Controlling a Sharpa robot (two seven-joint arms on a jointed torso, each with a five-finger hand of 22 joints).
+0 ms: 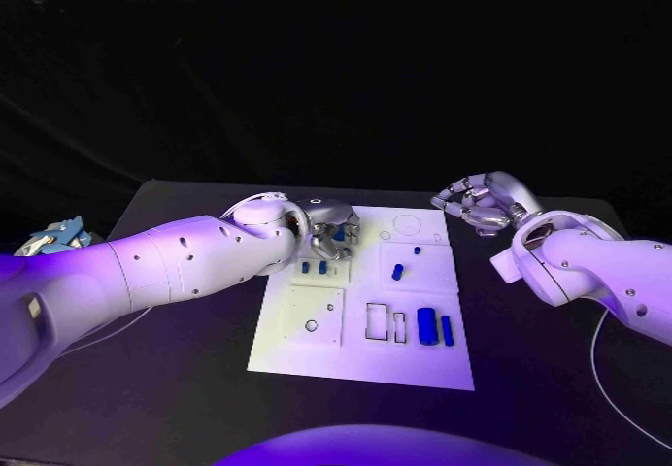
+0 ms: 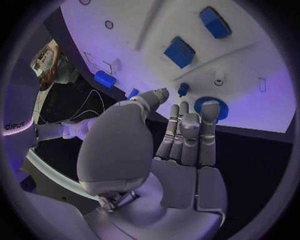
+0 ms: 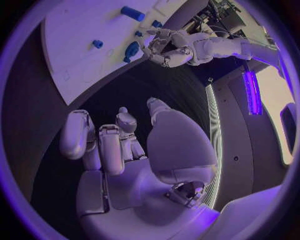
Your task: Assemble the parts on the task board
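The white task board (image 1: 301, 335) lies in the middle of the table. My left hand (image 1: 329, 229) hovers over its far left corner, fingers bent and apart from the thumb, holding nothing (image 2: 181, 135). Just past its fingertips are a round blue disc (image 2: 220, 111) and a small blue peg (image 2: 182, 90). Two blue blocks (image 2: 180, 51) stand farther along the board. In the head view two long blue parts (image 1: 425, 325) stand near the board's front right. My right hand (image 1: 484, 204) hangs off the board's far right corner, fingers loosely bent and empty (image 3: 125, 145).
Small blue parts (image 1: 396, 271) stand in the board's middle panels, and others (image 1: 314, 266) sit near my left hand. A blue cylinder (image 3: 132, 13) lies on the board (image 3: 75, 45). Black table surrounds the board; cables trail at both sides.
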